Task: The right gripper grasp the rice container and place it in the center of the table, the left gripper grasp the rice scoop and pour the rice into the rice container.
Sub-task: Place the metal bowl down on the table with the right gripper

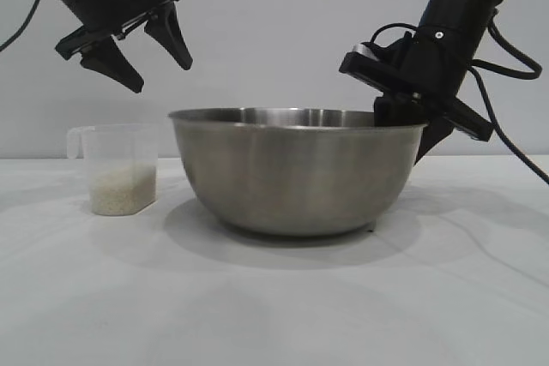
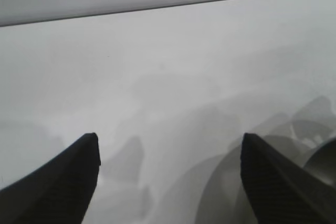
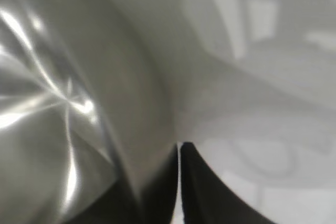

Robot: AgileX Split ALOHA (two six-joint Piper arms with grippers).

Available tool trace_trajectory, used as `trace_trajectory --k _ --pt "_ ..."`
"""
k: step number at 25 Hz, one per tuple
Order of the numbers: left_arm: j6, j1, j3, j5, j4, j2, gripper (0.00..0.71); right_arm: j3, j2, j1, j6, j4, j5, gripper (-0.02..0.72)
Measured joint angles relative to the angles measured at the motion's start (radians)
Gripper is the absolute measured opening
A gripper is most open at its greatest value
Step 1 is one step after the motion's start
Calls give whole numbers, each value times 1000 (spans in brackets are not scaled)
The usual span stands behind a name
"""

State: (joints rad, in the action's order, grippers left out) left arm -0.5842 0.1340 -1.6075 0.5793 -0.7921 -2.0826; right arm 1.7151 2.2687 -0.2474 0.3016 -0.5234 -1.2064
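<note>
The rice container (image 1: pixel 296 173), a wide steel bowl, stands on the white table (image 1: pixel 274 306) near its middle. My right gripper (image 1: pixel 418 130) is at the bowl's right rim, one finger inside and one outside. In the right wrist view this gripper (image 3: pixel 180 148) is shut on the thin rim of the rice container (image 3: pixel 63 103). The rice scoop (image 1: pixel 116 156), a clear cup, stands left of the bowl with rice (image 1: pixel 124 190) in its lower part. My left gripper (image 1: pixel 162 76) hangs open above the scoop, well clear of it. The left wrist view shows that gripper (image 2: pixel 169 142) empty over the bare table (image 2: pixel 157 66).
A plain grey wall (image 1: pixel 274 32) runs behind the table. Bare tabletop lies in front of the bowl and to its right.
</note>
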Motion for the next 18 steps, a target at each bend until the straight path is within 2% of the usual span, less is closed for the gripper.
trace_trajectory --k 4,7,9,10,15,18 --pt "0 0 0 0 0 0 493 0 0 0 0 -1 0 448" --pt "0 0 0 0 0 0 493 0 -17 0 0 -1 0 551" --pt "0 0 0 4 0 0 493 0 -47 0 0 13 0 535" --pt "0 0 0 3 0 0 493 0 -61 0 0 24 -2 575" --pt "0 0 0 4 0 0 493 0 -128 0 0 114 -7 558" --pt "-1 0 0 6 0 0 493 0 -157 20 0 120 -10 558"
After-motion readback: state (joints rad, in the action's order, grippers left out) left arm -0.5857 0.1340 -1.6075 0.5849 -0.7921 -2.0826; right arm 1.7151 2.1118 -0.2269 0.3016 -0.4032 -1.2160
